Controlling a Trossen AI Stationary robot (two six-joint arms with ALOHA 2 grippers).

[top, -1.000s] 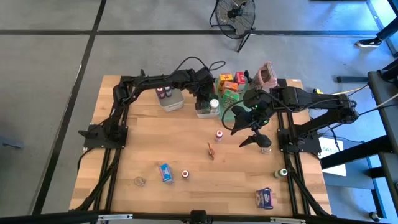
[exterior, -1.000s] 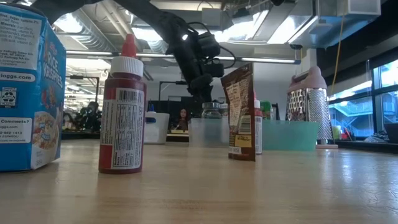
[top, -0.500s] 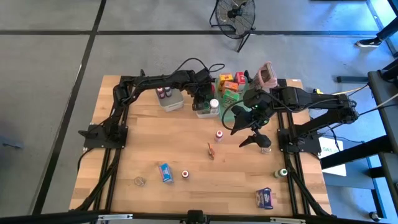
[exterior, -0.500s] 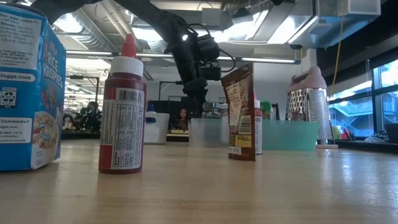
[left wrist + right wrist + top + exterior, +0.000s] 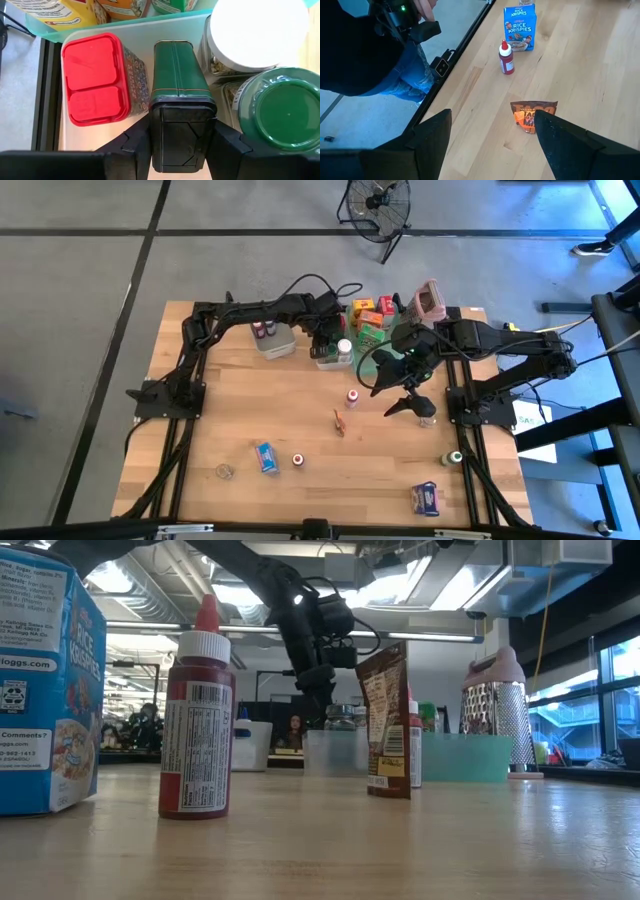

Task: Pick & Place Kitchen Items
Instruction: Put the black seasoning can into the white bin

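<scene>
From above, the left pincer (image 5: 325,345) reaches into a clear plastic bin (image 5: 333,361) at about 12 o'clock on the pale wooden bench (image 5: 240,420), beside a teal tray (image 5: 368,360) of small orange, green and red boxes (image 5: 368,314). The right pincer (image 5: 395,390) hangs over the bench at roughly 2 o'clock, just beyond the tray. Loose on the boards lie a red-capped small bottle (image 5: 352,396) near the centre, a brown packet (image 5: 341,422) just towards 6 o'clock from it, a blue cereal box (image 5: 266,456) and a small red sauce bottle (image 5: 298,460) at about 7 o'clock, and a purple packet (image 5: 427,499) at 5 o'clock.

From bench height, the blue cereal box (image 5: 45,680) and the red sauce bottle (image 5: 197,715) stand upright close by; the brown packet (image 5: 386,720) stands further back, and the left arm comes down behind it into the clear bin (image 5: 330,752).

The left wrist view shows the left pincer (image 5: 182,145) closed on a dark green rectangular tin (image 5: 177,100) inside the bin, a finger on each side. A red-lidded clear container (image 5: 97,80) sits beside the tin, a white-lidded jar (image 5: 257,32) and a green-lidded jar (image 5: 282,112) on its other side.

The right wrist view shows the right pincer (image 5: 492,132) spread wide and holding nothing above the bench, with the brown packet (image 5: 533,115), sauce bottle (image 5: 506,58) and cereal box (image 5: 520,27) below. A person in blue jeans (image 5: 405,75) stands off the bench edge.
</scene>
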